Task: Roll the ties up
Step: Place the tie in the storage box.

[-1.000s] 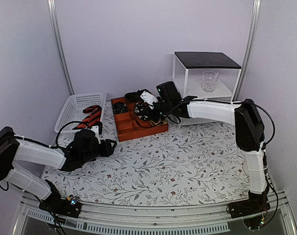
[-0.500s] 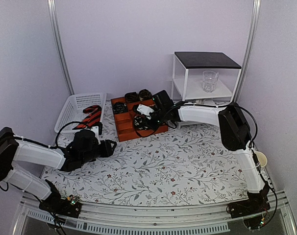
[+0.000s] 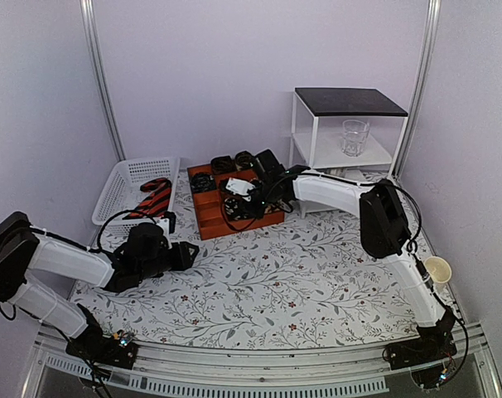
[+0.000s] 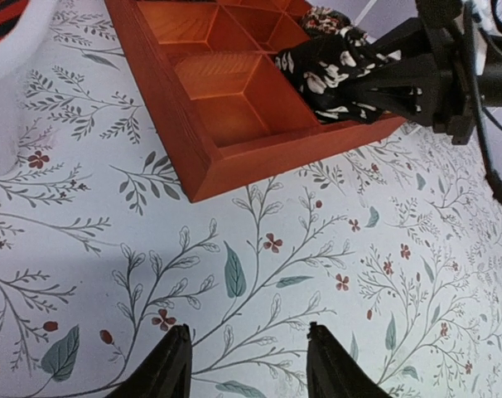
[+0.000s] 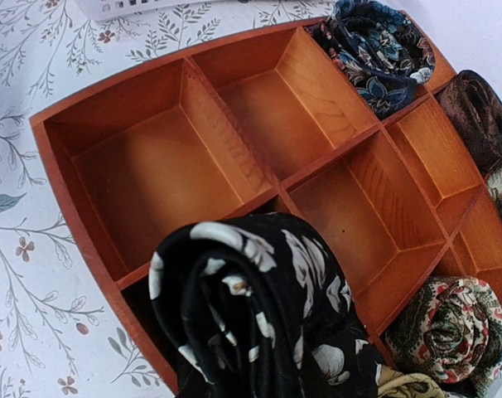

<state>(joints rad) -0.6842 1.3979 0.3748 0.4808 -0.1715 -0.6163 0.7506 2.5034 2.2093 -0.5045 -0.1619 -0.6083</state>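
Note:
My right gripper (image 3: 241, 201) is shut on a rolled black tie with white flowers (image 5: 259, 307), held just above the near compartments of the orange wooden tray (image 5: 234, 141). The coil hides its fingers in the right wrist view. The left wrist view also shows this tie (image 4: 321, 70) over the tray's near right corner. Other coiled ties lie in the tray: a blue patterned one (image 5: 379, 50), a brown one (image 5: 483, 112) and a red-and-cream one (image 5: 437, 327). A red-and-black striped tie (image 3: 154, 196) lies in the white basket. My left gripper (image 4: 247, 332) is open and empty, low over the flowered cloth.
The white basket (image 3: 127, 178) stands left of the tray (image 3: 209, 222). A white shelf with a black top (image 3: 350, 101) holds a glass (image 3: 354, 137) at the back right. A paper cup (image 3: 438, 269) stands by the right arm.
My right gripper has carried the rolled black floral tie down toward the near side of the tray. The left arm has shifted only slightly.

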